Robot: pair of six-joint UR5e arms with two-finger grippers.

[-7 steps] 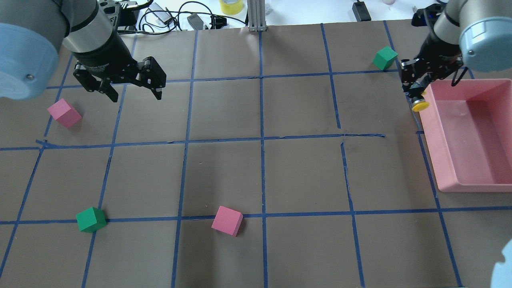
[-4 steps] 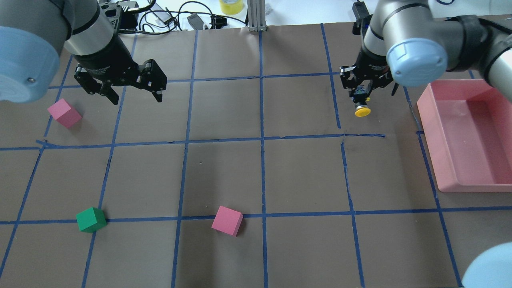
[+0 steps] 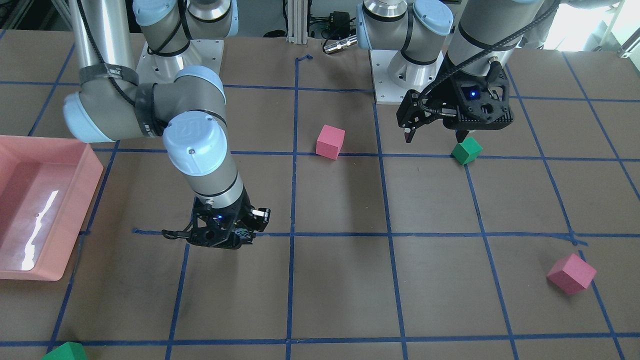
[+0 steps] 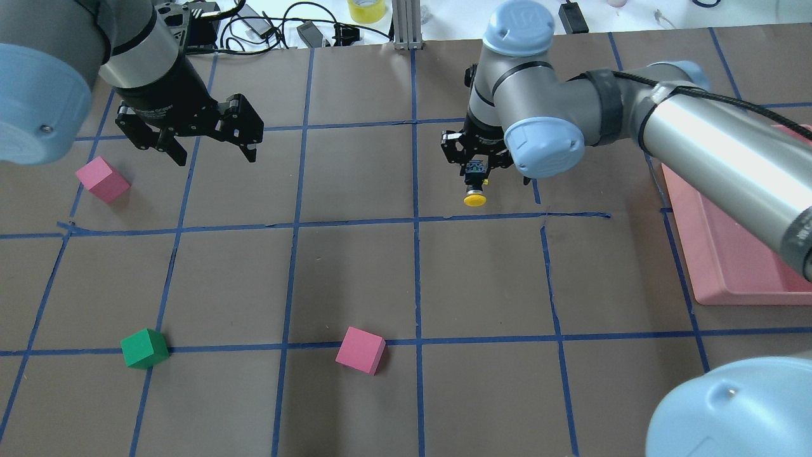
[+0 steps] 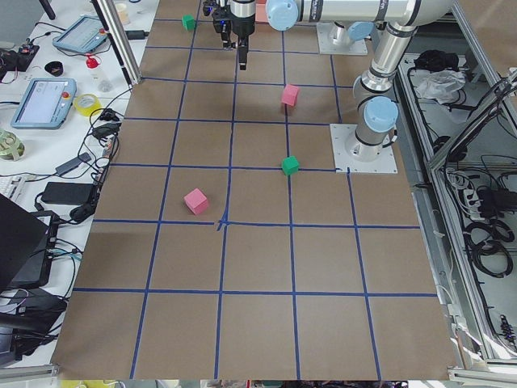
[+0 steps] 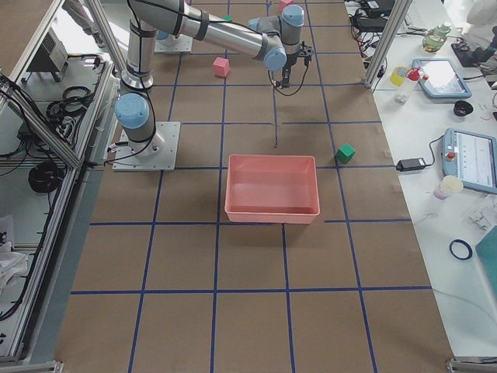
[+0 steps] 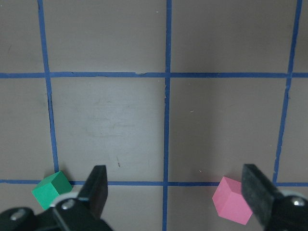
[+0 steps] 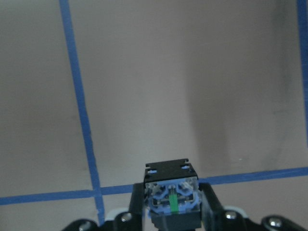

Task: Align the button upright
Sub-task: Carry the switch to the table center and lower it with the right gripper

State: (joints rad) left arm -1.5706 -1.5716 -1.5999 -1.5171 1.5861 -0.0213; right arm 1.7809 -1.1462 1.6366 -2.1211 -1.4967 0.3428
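Observation:
The button (image 4: pixel 474 198) has a yellow cap and a black body. My right gripper (image 4: pixel 474 179) is shut on its body and holds it over the table's far middle, cap pointing away from the wrist. In the right wrist view the button's (image 8: pixel 172 194) whitish-blue base with a green mark faces the camera between the fingers. In the front view the right gripper (image 3: pixel 226 236) hangs over a blue tape line and hides the cap. My left gripper (image 4: pixel 216 154) is open and empty at the far left; it also shows in the left wrist view (image 7: pixel 176 192).
A pink tray (image 4: pixel 717 273) stands at the right edge. A pink cube (image 4: pixel 101 179) lies near the left gripper, a green cube (image 4: pixel 144 348) and a pink cube (image 4: pixel 360 350) lie near the front. Another green cube (image 3: pixel 65 351) shows in the front view.
My right gripper has carried the button leftwards, from the tray's edge to the table's far middle. The left arm has not moved.

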